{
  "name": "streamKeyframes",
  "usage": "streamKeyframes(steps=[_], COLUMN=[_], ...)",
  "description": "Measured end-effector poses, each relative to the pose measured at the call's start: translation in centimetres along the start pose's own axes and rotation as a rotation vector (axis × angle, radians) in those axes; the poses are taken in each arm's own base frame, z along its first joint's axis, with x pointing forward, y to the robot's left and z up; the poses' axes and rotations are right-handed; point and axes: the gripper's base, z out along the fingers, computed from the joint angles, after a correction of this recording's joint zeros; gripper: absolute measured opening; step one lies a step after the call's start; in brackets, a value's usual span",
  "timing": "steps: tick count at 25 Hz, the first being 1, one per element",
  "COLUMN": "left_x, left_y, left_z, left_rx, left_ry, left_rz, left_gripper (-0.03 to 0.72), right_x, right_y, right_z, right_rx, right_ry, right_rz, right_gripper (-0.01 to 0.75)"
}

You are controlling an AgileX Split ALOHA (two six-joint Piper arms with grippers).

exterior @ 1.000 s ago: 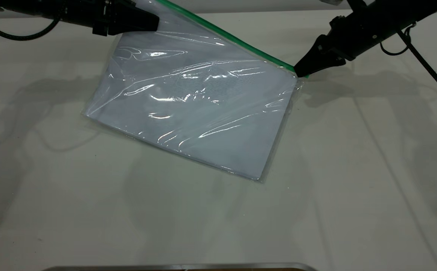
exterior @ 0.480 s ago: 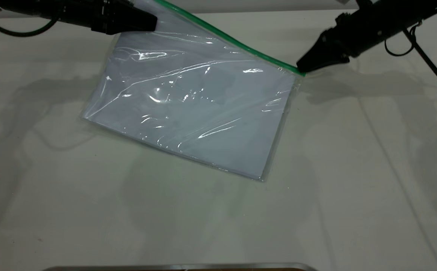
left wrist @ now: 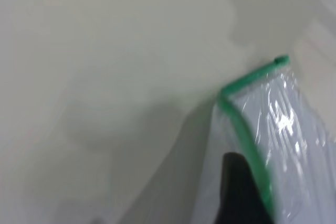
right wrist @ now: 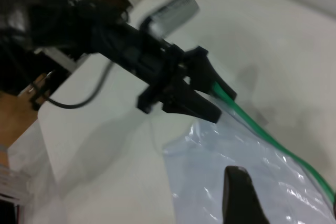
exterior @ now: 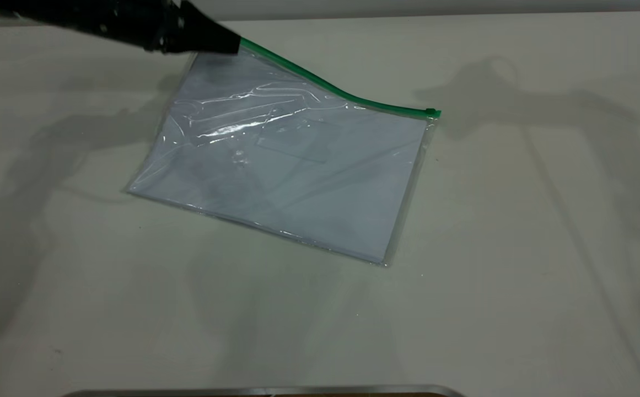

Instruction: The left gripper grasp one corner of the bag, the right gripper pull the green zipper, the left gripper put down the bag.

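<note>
The left end effector (exterior: 231, 44) is releasing the corner (exterior: 238, 46) of the bag (exterior: 297, 171) (the green zipper (exterior: 342, 95) end).

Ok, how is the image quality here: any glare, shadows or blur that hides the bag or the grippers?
Exterior view: glare streaks on the bag near the left gripper; broad soft shadows on the table; green zipper sharp. Left wrist view: soft throughout, zipper and a dark finger smeared. Right wrist view: blurred; only one finger of the right gripper shows.
</note>
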Motion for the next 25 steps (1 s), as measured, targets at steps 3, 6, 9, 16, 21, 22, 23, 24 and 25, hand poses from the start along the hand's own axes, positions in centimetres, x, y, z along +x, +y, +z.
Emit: streamKeyframes(steps=[3,6,9,16,21,22,23,24,25], left_x=[-3.5,-7.8,-10.8,-14.6,-15.9,-16.2,-16.4,-16.6,-16.6], left_y=[-1.1,-3.1,-6.1,-14.5,-19.7,-20.6,-21.5,-22.3,-23.0], left_z=[-3.0,-7.2,-10.4,-17.1,-21.4,-22.1,-22.8,-23.5,-24.2], left_rx=[-0.036,-0.076,-0.095,-0.179,-0.304,-0.336,-0.369,-0.401,-0.435], left_ry=[-0.037,-0.086,-0.048,0.168,0.232,0.227,0.222,0.214,0.214], left_rz=[0.021,0.025,0.046,0.058,-0.016,-0.027,-0.037,-0.049,-0.056], left_gripper=[0.548,0.55,0.55,0.55,0.535,0.529,0.522,0.516,0.51], right_x=[-3.2,-5.1,-6.0,-3.5,1.7,3.0,4.3,5.5,6.9], right_y=[5.1,10.4,15.7,25.7,30.3,30.9,31.1,31.6,31.5], right_z=[-4.0,-8.1,-12.3,-20.0,-22.3,-22.4,-22.3,-22.3,-22.1], right_rx=[0.062,0.16,0.297,0.594,0.671,0.675,0.676,0.681,0.684], right_ry=[-0.007,0.002,0.006,-0.058,-0.064,-0.059,-0.046,-0.045,-0.027], right_rz=[-0.046,-0.069,-0.097,-0.099,-0.101,-0.098,-0.081,-0.074,-0.048], right_gripper=[0.454,0.454,0.454,0.454,0.454,0.454,0.454,0.454,0.454])
